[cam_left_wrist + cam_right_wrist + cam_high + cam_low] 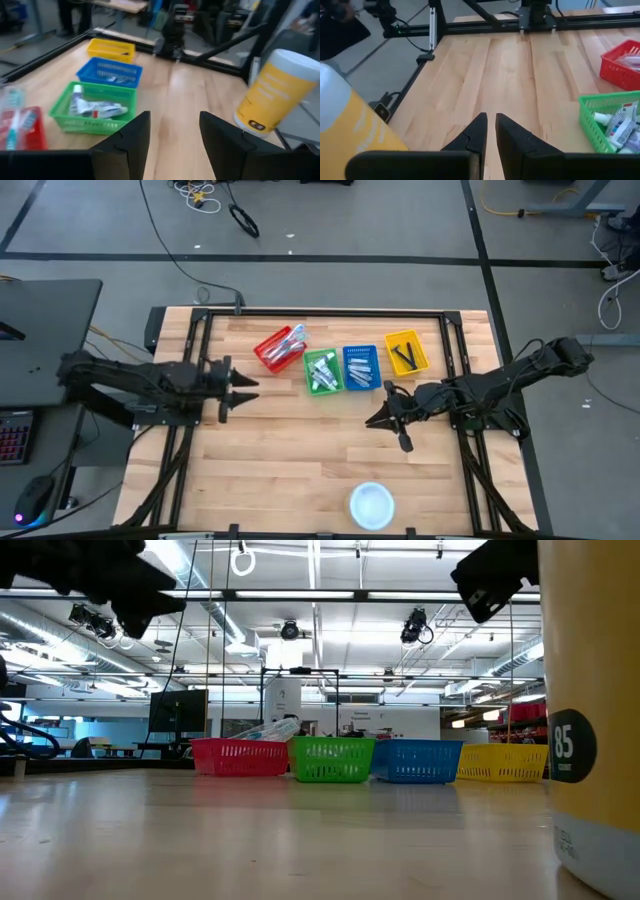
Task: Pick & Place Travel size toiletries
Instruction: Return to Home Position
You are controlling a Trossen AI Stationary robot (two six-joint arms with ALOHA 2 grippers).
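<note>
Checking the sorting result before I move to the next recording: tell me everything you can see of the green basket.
The green basket is a small rectangular bin of what looks like bright green plastic, with slotted lattice walls and an open top. It stands upright on the wooden table, second in a row of four baskets, between the red basket and the blue basket, close beside both. Inside lie several white tubes with red and blue marks.

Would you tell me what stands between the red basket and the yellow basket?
The green basket and the blue basket, green beside the red basket, blue beside the yellow basket. The low and high views both show it.
</note>
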